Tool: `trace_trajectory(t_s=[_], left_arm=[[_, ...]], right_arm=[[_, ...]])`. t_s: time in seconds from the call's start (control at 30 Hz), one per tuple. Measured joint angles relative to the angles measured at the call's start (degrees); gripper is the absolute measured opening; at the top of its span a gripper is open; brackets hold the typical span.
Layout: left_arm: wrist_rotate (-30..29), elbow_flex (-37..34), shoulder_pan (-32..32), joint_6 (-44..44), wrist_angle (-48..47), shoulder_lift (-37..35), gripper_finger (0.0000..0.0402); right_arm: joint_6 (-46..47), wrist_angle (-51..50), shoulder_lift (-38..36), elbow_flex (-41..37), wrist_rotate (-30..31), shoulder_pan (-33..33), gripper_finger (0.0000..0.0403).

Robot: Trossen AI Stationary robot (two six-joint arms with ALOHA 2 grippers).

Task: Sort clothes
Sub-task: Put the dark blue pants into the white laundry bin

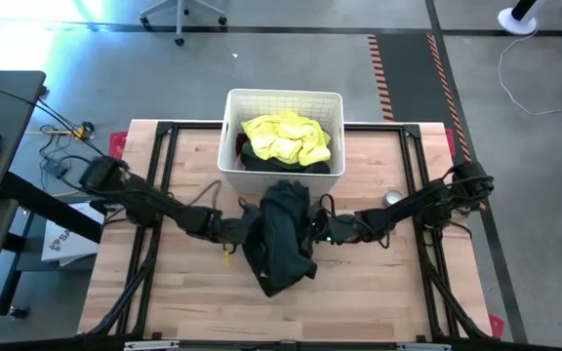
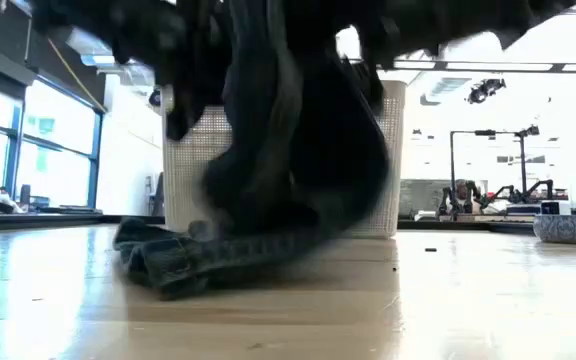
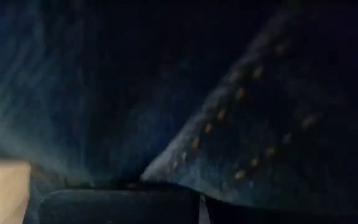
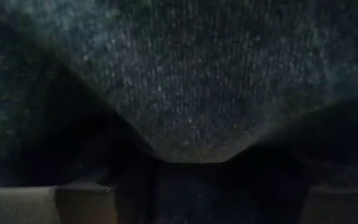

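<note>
The dark denim jeans (image 1: 283, 234) are bunched in mid-table, in front of the white lattice basket (image 1: 230, 127). My left gripper (image 1: 247, 226) is at their left side and my right gripper (image 1: 317, 230) at their right side, and both are shut on the denim. In the low view the jeans (image 2: 298, 150) hang as a raised bundle. A bright yellow shirt (image 1: 286, 136) lies on a dark garment (image 1: 261, 161) inside the basket. Both wrist views are filled with denim. My left gripper has the jeans' left side, near a seam with yellow stitching (image 3: 229, 118). It comes almost level from the table's left. The cloth itself hides the pinch. The bundle hangs raised, with its lower end (image 2: 178, 265) on the table. My right gripper has the jeans' right side and comes almost level from the table's right. A thick bunch of denim (image 4: 191, 106) reaches back between its fingers, several layers by the look of it. The cloth hangs slack below the hold.
The basket stands at the table's far edge, right behind the jeans. A small round bowl (image 1: 391, 198) sits on the table by my right arm. Bare wood (image 1: 359, 292) lies along the near side, and black frame rails (image 1: 164, 175) run along the table's sides.
</note>
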Motion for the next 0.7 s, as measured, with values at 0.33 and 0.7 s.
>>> trace_trajectory(t_s=[0.33,0.7], left_arm=[[-6.9,0.5,-1.4,11.2,-5.3,-25.2,0.0000],[-12.9,21.4,6.1,36.5,-21.8,-38.5,0.0000]], right_arm=[[-17.8,-11.0,-0.1,27.6,-4.5,-5.7,0.0238],[-24.2,-22.9,0.1,53.8,-21.8,-21.7,0.0238]])
